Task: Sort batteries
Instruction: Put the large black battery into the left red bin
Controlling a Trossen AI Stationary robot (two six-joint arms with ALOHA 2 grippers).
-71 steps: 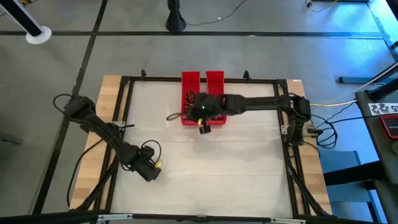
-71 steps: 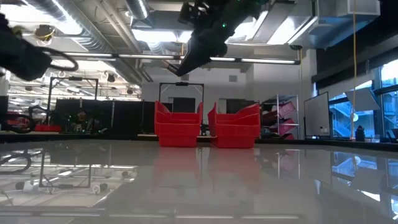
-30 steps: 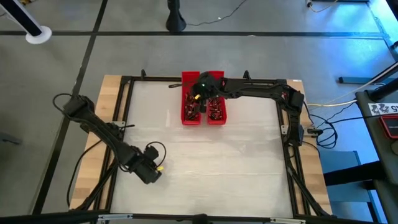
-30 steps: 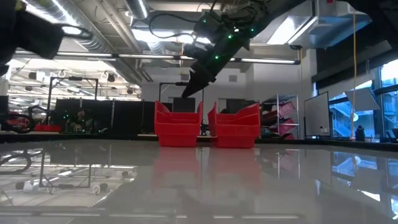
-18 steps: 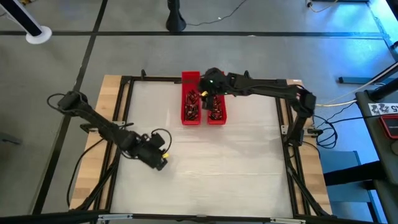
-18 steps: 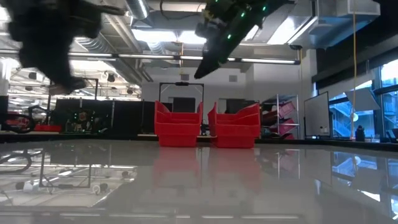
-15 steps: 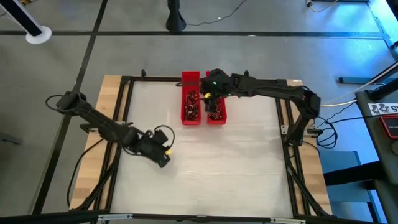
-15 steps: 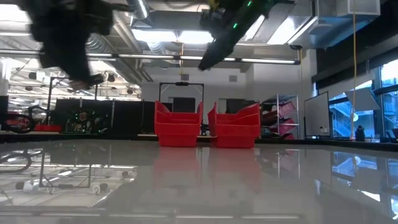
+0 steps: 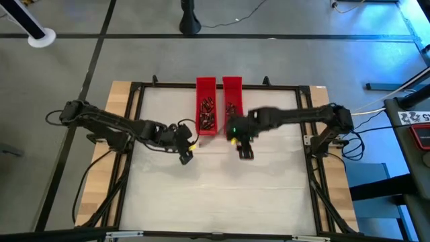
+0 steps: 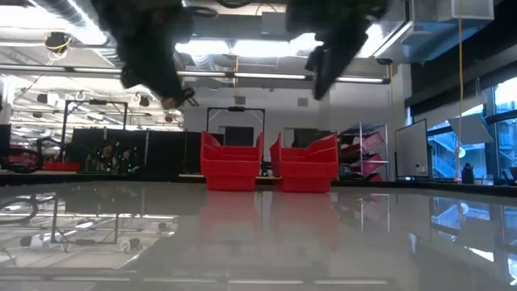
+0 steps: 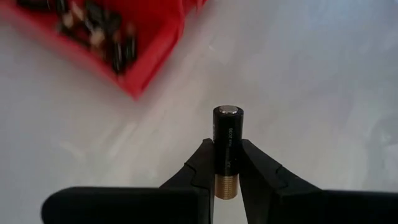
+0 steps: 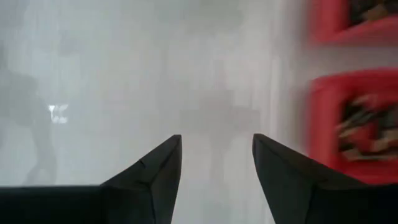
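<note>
- A pale, glossy bench (image 9: 222, 181) with a dark frame and wooden side strips stands on a grey floor.
- Seen level across the bench, the room behind is an open workshop with ceiling pipes, strip lights, dark racks on the left and a whiteboard (image 10: 410, 149) on the right.
- Two long, narrow red trays (image 9: 206, 85) sit side by side at the far middle of the bench, their long sides running near to far.
- Both trays hold heaps of batteries (image 9: 207, 113), small dark cylinders with lighter ends, lying at mixed angles.
- The left gripper (image 9: 186, 153) hangs above the bench just left of the left tray's near end.
- Its fingers (image 11: 199, 168) are clenched on a single battery (image 11: 227, 149). This battery is black with a coppery band at one end and a silvery cap at the other.
- The fingers clamp it close to the coppery end, and its long axis stands across the fingers, with the silvery cap tipped up toward the wrist camera.
- In the left wrist view the near corner of a red tray (image 11: 149, 62) shows beyond that battery, well apart from it.
- The right gripper (image 9: 244, 149) hangs above the bench just near of the right tray's near end.
- Its fingers (image 12: 155, 171) are spread apart with nothing between them, only bare bench below.
- The right wrist view shows both trays off to one side.
</note>
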